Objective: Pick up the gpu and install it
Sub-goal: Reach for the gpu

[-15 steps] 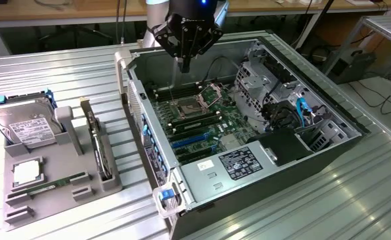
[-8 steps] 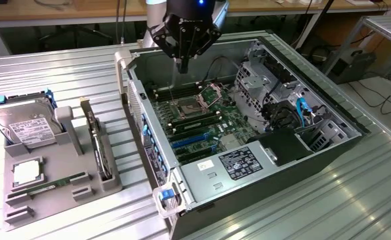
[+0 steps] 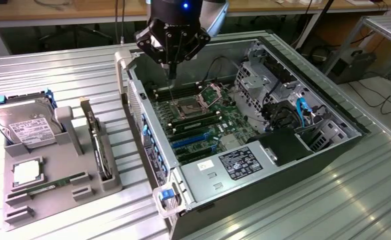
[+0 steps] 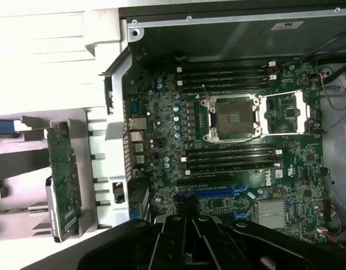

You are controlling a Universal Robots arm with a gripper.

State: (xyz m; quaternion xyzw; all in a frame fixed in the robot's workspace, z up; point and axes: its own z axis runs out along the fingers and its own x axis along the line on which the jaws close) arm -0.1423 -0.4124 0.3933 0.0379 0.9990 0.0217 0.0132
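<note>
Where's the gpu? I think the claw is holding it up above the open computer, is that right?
Not quite. The gripper is above the open computer, but it is shut and holds nothing. The gpu stands on edge in the gray holder beside the computer, as the exterior view shows.

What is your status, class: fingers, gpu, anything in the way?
Fingers shut, empty, above the motherboard. Gpu upright in the grey holder, outside the computer case, untouched. Case wall stands between them.
</note>
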